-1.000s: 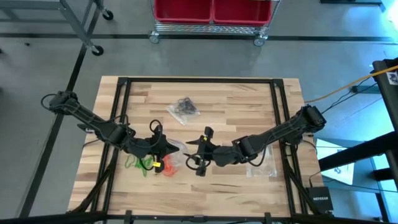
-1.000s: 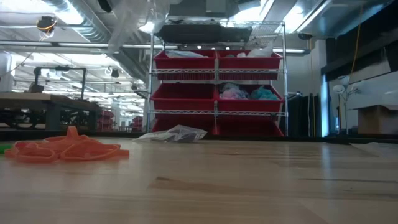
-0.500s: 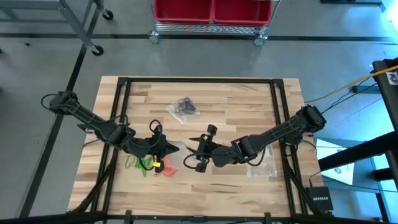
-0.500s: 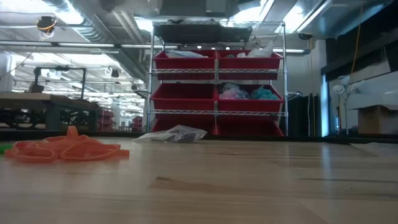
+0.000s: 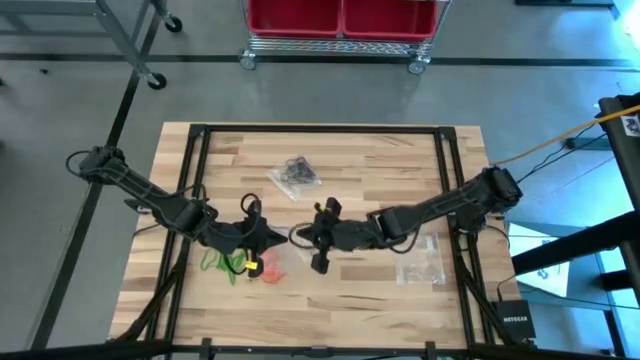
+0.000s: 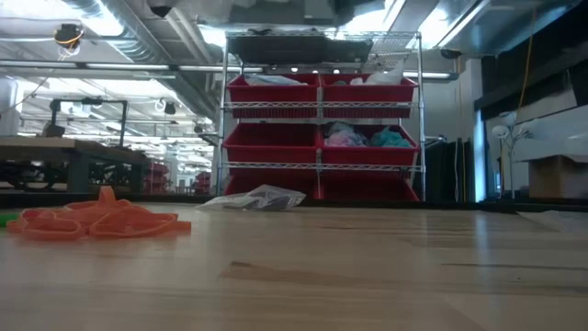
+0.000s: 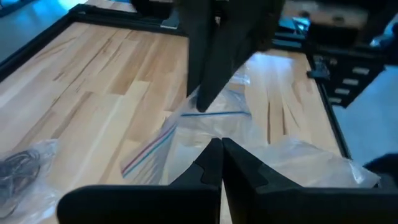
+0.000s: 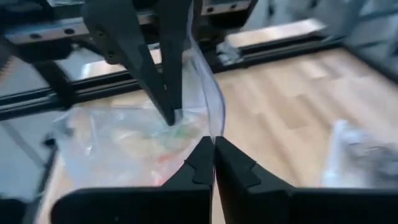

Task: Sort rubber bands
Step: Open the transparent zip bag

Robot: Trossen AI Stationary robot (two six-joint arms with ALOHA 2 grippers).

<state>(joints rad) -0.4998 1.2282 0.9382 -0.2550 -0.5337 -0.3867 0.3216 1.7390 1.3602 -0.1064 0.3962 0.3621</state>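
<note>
High view | left end effector [image 5: 283, 237] and right end effector [image 5: 297, 236], both closed, tip-to-tip at centre, pinching clear plastic bag [image 8: 124, 140] | orange-red and green rubber bands [image 5: 262, 266] just below, nearer left arm

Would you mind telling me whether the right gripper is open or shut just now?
Shut. In its wrist view the right gripper shows both fingers pressed together, pinching the edge of a clear bag that the left gripper also holds.

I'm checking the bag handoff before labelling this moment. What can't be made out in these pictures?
- Clear bag: high view, the two grippers meet over it and hide it.
- Bag contents: right wrist view, only blurred green and red.
- Left gripper and right gripper: low view shows neither.
- Green bands: left arm partly covers them.
</note>
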